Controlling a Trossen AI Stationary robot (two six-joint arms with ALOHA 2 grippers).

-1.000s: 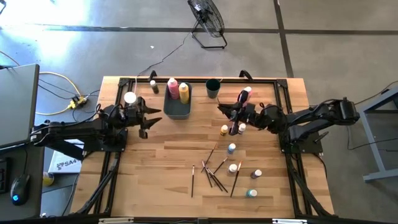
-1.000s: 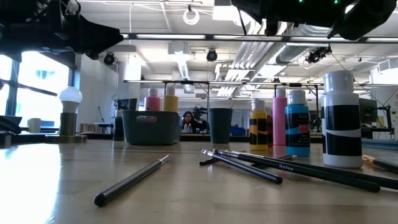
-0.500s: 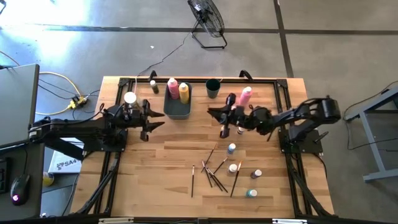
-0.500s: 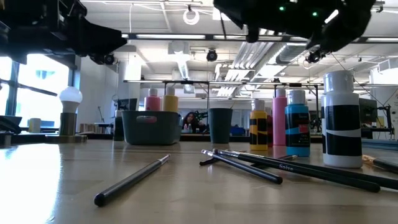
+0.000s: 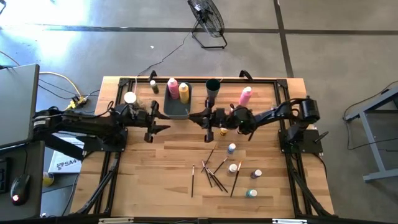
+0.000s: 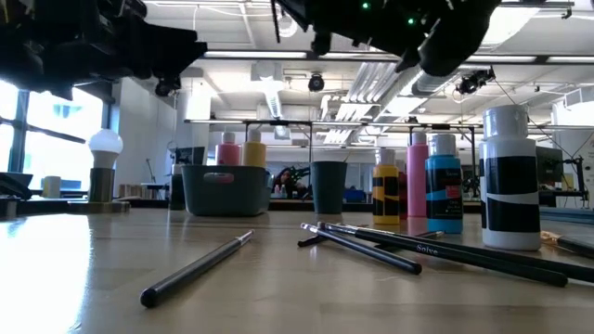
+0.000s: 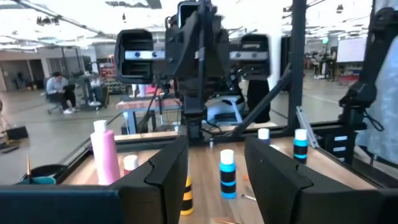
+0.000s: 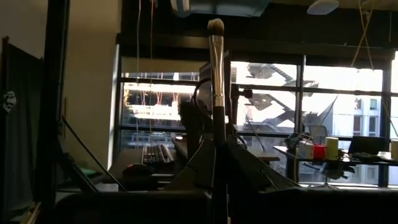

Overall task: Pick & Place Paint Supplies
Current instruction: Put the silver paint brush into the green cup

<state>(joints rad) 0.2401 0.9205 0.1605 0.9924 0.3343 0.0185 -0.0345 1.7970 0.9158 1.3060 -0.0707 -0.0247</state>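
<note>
My right gripper (image 5: 207, 117) hangs over the table's middle, shut on a thin dark-handled paintbrush (image 8: 216, 81) that sticks up past its fingers. My left gripper (image 5: 158, 121) faces it from the left, open and holding nothing (image 7: 214, 168). The grey bin (image 5: 176, 107) at the far side holds a pink bottle (image 5: 173, 84) and a yellow bottle (image 5: 184, 91). A second pink bottle (image 5: 245, 95) stands at the far right. Several brushes (image 5: 214, 171) and small white-capped paint bottles (image 5: 233, 168) lie nearer me. My right gripper pinches the brush's dark handle (image 8: 217, 134) between its two fingers, which reach in roughly level from the table's right and lie across the handle. The brush stands upright, bristle end (image 8: 216, 25) on top, lifted clear of the table.
A dark cup (image 5: 212, 87) stands beside the bin at the far edge. A white knob on a tan base (image 5: 130, 98) sits at the far left, behind my left arm. A small yellow bottle (image 5: 222, 131) stands just under my right arm. Bare wood lies at the near left (image 5: 149, 180).
My right gripper has carried the brush toward the table's left, from near the pink bottle to a spot close to the bin and cup. My left gripper has moved a little toward the right, closer to it. Both kept their openings.
</note>
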